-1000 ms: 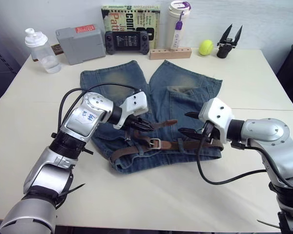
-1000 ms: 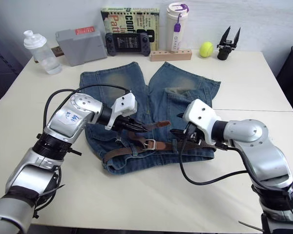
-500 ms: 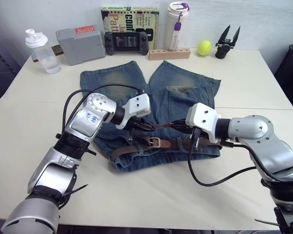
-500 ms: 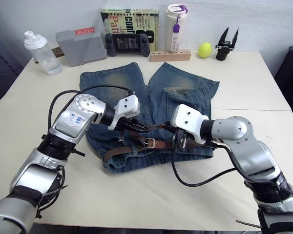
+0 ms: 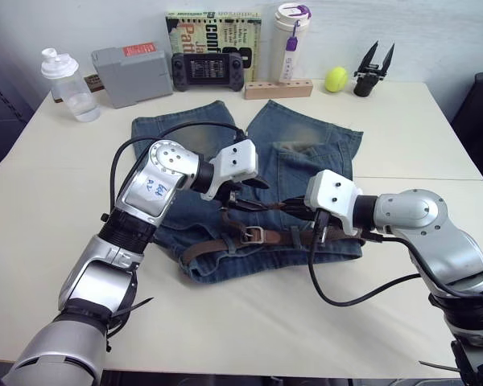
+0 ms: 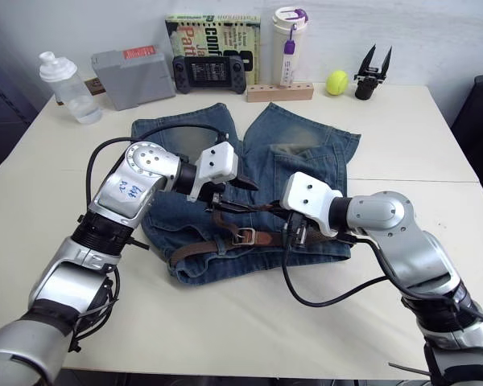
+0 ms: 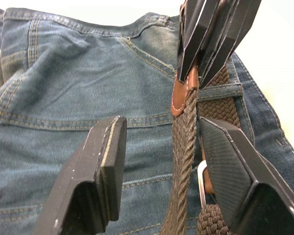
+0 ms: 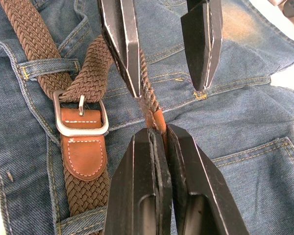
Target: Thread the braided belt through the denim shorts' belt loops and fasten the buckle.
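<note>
Overhead, right gripper [image 8: 159, 134] pinches braided belt [image 8: 90, 81] tip; left gripper [image 7: 159, 161] gapes wide around it above denim shorts [image 5: 306, 141].

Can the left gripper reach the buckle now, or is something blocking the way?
Probably yes. The left gripper is open just above the buckle, which lies uncovered on the denim shorts. Only the belt's free end, pinched by the right gripper, crosses beside it.

Both arms reach inward, hands facing each other near the middle. Left hand [image 5: 249, 190]: fingers spread apart, gripping nothing, wrist angled toward the right arm. Right hand [image 8: 159, 139]: fingers pinched together on the belt [image 8: 149, 105] tip, forearm bent in from the right.
</note>
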Robot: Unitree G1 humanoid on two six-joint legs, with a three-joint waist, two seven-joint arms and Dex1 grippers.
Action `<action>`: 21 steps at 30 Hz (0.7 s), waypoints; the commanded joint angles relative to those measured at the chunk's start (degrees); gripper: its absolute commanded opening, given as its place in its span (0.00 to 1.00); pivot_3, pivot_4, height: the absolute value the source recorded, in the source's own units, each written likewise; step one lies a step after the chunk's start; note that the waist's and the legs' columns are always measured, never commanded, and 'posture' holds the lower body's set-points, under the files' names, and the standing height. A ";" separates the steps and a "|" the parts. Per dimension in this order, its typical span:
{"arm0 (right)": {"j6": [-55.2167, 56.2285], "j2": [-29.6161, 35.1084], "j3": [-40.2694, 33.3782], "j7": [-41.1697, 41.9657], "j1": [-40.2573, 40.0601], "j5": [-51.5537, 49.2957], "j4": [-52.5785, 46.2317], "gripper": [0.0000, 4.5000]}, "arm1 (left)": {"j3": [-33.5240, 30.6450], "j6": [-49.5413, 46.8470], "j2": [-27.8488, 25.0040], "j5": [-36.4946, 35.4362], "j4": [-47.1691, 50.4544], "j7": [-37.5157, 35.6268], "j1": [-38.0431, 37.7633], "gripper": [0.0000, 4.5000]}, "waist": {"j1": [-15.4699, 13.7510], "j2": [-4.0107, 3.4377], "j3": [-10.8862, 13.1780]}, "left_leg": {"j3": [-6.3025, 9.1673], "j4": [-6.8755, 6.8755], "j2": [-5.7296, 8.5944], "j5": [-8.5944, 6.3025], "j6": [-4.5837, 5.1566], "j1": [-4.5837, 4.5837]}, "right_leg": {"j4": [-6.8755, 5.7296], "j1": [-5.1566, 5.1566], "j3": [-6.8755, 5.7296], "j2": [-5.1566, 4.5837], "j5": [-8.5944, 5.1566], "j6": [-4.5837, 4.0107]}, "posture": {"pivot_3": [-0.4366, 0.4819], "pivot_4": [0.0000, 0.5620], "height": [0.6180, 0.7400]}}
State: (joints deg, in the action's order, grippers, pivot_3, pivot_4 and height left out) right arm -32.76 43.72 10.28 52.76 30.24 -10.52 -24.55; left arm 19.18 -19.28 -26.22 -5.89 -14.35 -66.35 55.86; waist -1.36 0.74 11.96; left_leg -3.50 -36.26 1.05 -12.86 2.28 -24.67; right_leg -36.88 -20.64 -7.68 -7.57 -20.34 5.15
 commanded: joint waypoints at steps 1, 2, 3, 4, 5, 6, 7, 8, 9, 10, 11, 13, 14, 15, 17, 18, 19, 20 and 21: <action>0.81 -0.04 -0.90 -0.18 0.32 -0.27 -0.96 0.00 | -0.27 1.25 -0.07 -0.11 0.86 -1.55 0.04 0.54 | -0.03 0.00 0.00 | 0.00 -0.01 0.00 0.00 0.00 0.00 | 0.00 0.00 0.00 0.00 0.00 0.00 | 0.48 0.27 0.65; 0.77 -0.04 -0.94 -0.24 0.30 -0.28 -0.97 0.00 | 0.00 1.48 -0.07 0.01 0.88 -2.01 -0.05 0.48 | -0.03 0.00 0.00 | 0.00 -0.01 0.00 0.00 0.00 0.00 | -0.01 0.00 0.00 -0.01 0.00 0.00 | 0.48 0.27 0.65; 0.74 -0.05 -0.96 -0.28 0.29 -0.28 -0.97 0.00 | 0.45 2.27 -0.18 0.49 0.80 -2.41 -0.19 0.42 | -0.03 0.00 0.00 | 0.00 -0.01 0.01 0.00 0.00 -0.01 | -0.01 0.00 0.00 -0.01 0.00 0.00 | 0.48 0.27 0.65; 0.75 -0.06 -1.00 -0.31 0.30 -0.29 -0.88 0.00 | 0.80 3.19 -0.19 0.98 0.51 -2.65 -0.28 0.32 | -0.03 0.00 0.00 | 0.00 -0.01 0.01 0.00 0.01 -0.01 | -0.02 0.00 0.00 -0.01 0.00 0.00 | 0.48 0.27 0.65; 0.79 -0.05 -1.03 -0.35 0.30 -0.27 -0.81 0.00 | 0.98 3.68 -0.16 1.33 0.20 -2.82 -0.32 0.25 | -0.03 0.00 0.00 | 0.00 -0.01 0.01 0.00 0.01 -0.01 | -0.04 0.00 0.00 -0.01 0.00 0.00 | 0.48 0.27 0.65; 0.80 -0.02 -1.06 -0.38 0.29 -0.26 -0.78 0.00 | 1.13 4.15 -0.18 1.56 -0.11 -3.15 -0.31 0.15 | -0.03 0.00 0.00 | 0.00 -0.01 0.01 0.00 0.01 -0.01 | -0.05 0.01 0.00 -0.01 0.00 0.00 | 0.48 0.27 0.65; 0.77 -0.01 -1.09 -0.46 0.29 -0.27 -0.76 0.00 | 1.11 4.39 -0.15 1.64 -0.37 -3.28 -0.27 0.04 | -0.03 0.00 0.00 | 0.00 -0.02 0.01 0.00 0.01 -0.01 | -0.06 0.01 -0.01 -0.01 0.00 0.00 | 0.48 0.27 0.65; 0.73 -0.01 -1.17 -0.58 0.27 -0.26 -0.77 0.00 | 1.12 4.66 -0.20 1.75 -0.63 -3.53 -0.22 0.01 | -0.02 0.00 0.00 | 0.00 -0.03 0.01 0.00 0.01 -0.02 | -0.06 0.00 -0.01 0.00 0.00 0.00 | 0.48 0.27 0.65; 0.61 -0.01 -1.27 -0.70 0.26 -0.29 -0.81 0.00 | 1.29 5.55 -0.46 2.16 -1.00 -3.88 -0.22 0.01 | 0.00 0.00 0.00 | 0.00 -0.03 0.01 0.01 0.01 -0.01 | -0.06 0.00 -0.01 -0.01 0.00 0.00 | 0.48 0.27 0.65; 0.53 -0.01 -1.35 -0.77 0.25 -0.32 -0.84 0.00 | 1.38 6.21 -0.63 2.48 -1.28 -4.12 -0.23 0.01 | 0.01 0.00 0.00 | 0.00 -0.03 0.01 0.01 0.02 -0.01 | -0.06 0.00 -0.01 0.00 0.00 0.00 | 0.48 0.27 0.65; 0.52 -0.09 -1.45 -0.92 0.22 -0.35 -0.78 0.00 | 1.45 6.78 -0.72 2.77 -1.68 -4.31 -0.25 0.01 | 0.00 0.00 0.00 | 0.00 -0.04 0.01 0.01 0.02 -0.01 | -0.07 0.00 0.00 0.00 0.00 0.00 | 0.48 0.27 0.65; 0.50 -0.08 -1.52 -1.28 0.19 -0.13 -0.74 0.00 | 1.13 7.38 -0.59 2.83 -2.68 -4.35 -0.03 0.01 | 0.00 0.00 0.00 | 0.00 -0.04 0.00 0.01 0.02 -0.01 | -0.07 0.00 -0.01 0.00 0.00 0.00 | 0.48 0.27 0.65; 0.45 -0.04 -1.52 -1.46 0.19 0.02 -0.75 0.00 | 0.88 7.61 -0.45 2.78 -3.18 -4.20 0.15 0.01 | -0.01 0.00 0.00 | 0.00 -0.04 0.01 0.01 0.02 -0.01 | -0.09 0.00 -0.01 0.00 0.00 0.00 | 0.48 0.27 0.65; -0.24 -0.10 -1.87 -1.89 0.01 -0.18 -1.02 0.00 | 0.63 8.05 -0.39 2.88 -3.83 -3.94 0.49 0.01 | -0.01 0.00 0.00 | 0.00 -0.05 0.01 0.01 0.02 -0.01 | -0.10 0.00 -0.01 0.00 0.00 0.00 | 0.48 0.27 0.65; -2.21 -1.54 -3.73 -3.11 -0.71 -2.46 -1.58 0.00 | 0.22 9.19 -0.35 3.25 -5.22 -3.27 1.19 0.01 | -0.02 0.00 0.00 | 0.01 -0.06 0.01 0.01 0.03 -0.01 | -0.13 0.01 -0.01 -0.01 0.00 0.00 | 0.48 0.27 0.65; -2.25 -1.55 -3.85 -3.11 -0.87 -2.69 -1.82 0.00 | 0.08 9.98 -0.46 3.55 -6.07 -2.95 1.53 0.01 | -0.02 0.00 0.00 | 0.02 -0.07 0.00 0.01 0.03 -0.01 | -0.15 0.03 -0.03 0.00 0.00 0.00 | 0.48 0.27 0.65; -2.27 -1.31 -3.74 -2.72 -0.99 -2.88 -2.13 0.18 | 0.03 10.84 -0.65 3.87 -6.78 -2.73 1.74 0.00 | -0.03 0.00 0.00 | 0.03 -0.08 0.00 0.01 0.03 -0.02 | -0.15 0.02 -0.04 0.00 0.00 0.00 | 0.48 0.27 0.65; -2.24 -1.01 -3.53 -2.40 -1.04 -2.88 -2.37 0.24 | 0.00 11.46 -0.75 4.11 -7.27 -2.64 1.87 0.00 | -0.02 0.00 0.00 | 0.03 -0.08 0.02 0.01 0.03 -0.02 | -0.15 0.02 -0.03 -0.01 0.00 0.00 | 0.48 0.27 0.65; -2.19 -0.13 -3.72 -1.77 -2.13 -3.10 -3.54 0.36 | -0.16 13.22 -1.31 4.87 -8.29 -2.22 2.06 0.00 | 0.03 0.00 0.00 | 0.02 -0.09 0.02 0.01 0.03 -0.02 | -0.16 0.02 -0.04 0.00 0.00 0.00 | 0.48 0.27 0.65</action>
State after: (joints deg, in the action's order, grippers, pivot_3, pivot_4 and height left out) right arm -35.23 42.39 8.49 50.48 28.60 -12.73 -24.80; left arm 20.30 -8.52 -26.61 -2.00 -22.11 -69.27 56.73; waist -1.34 0.74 11.96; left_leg -3.49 -36.35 1.06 -12.85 2.31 -24.70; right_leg -37.07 -20.63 -7.71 -7.57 -20.34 5.15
